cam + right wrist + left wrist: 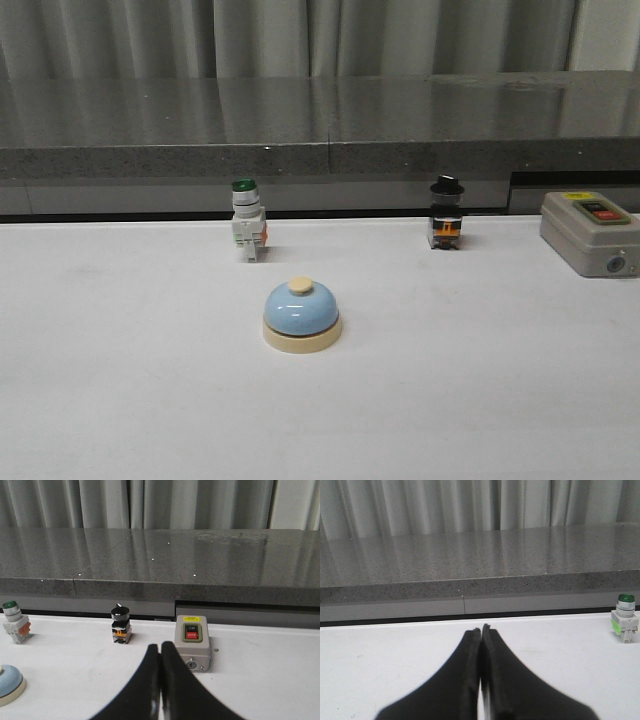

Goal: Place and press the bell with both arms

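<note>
Grey curtains (300, 35) hang behind a speckled stone ledge (300, 120), and the white tabletop (120, 380) spreads below it. At its right edge sits a grey switch box (590, 232). Both my left gripper (481, 630) and right gripper (160, 650) have their jaws pressed together, holding nothing. My bell (302, 314) stands mid-tabletop, in front of the green-capped switch (246, 220) and black-knobbed switch (446, 213)

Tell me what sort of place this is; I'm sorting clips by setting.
Probably a lab test bench, not a home: a plain white table, grey curtains behind a stone ledge, and loose industrial switches beside a desk bell.
</note>
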`<state>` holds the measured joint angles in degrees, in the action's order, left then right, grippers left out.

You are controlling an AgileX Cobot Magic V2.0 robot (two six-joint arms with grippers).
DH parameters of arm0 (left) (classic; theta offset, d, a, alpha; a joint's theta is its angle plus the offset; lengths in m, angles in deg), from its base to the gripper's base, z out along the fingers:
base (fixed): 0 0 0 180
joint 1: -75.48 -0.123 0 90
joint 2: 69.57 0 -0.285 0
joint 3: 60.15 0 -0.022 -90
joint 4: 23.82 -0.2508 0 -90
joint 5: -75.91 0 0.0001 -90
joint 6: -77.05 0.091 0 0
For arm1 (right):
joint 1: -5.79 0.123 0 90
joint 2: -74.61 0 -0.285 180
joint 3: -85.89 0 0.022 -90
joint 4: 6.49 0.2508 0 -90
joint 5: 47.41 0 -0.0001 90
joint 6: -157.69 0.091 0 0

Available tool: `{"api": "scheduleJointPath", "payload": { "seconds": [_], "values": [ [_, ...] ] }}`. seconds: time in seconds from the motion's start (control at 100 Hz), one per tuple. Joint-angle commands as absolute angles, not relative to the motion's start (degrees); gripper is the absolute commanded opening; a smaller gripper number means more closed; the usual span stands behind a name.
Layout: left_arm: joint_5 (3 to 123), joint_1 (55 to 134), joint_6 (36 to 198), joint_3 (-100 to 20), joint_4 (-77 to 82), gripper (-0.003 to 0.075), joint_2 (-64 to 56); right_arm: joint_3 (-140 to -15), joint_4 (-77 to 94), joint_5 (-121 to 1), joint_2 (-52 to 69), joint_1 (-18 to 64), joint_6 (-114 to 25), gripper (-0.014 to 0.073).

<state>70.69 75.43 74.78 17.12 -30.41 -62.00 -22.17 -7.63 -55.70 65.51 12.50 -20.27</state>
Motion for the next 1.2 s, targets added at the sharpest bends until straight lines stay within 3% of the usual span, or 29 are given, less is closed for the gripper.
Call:
{"api": "scheduleJointPath", "payload": {
  "seconds": [0.0,0.44,0.92,1.19],
  "values": [
    [75.4,75.4,74.3,19.5,-29.9,-0.0020,-63.8,-28.4,-7.4,-55.0,60.4,12.2,-20.5,-0.0060],
    [75.4,75.4,74.3,19.5,-29.9,-0.0020,-63.8,-55.9,-7.4,-80.5,27.6,12.2,-20.5,-0.0060],
    [75.4,75.4,74.3,19.5,-29.9,-0.0020,-63.8,-62.8,-7.1,-80.1,9.2,12.9,-20.5,-0.0060],
    [75.4,75.4,74.3,19.5,-29.9,-0.0020,-63.8,-70.5,-7.1,-83.8,-1.7,22.0,-20.5,-0.0060]
  ]
}}
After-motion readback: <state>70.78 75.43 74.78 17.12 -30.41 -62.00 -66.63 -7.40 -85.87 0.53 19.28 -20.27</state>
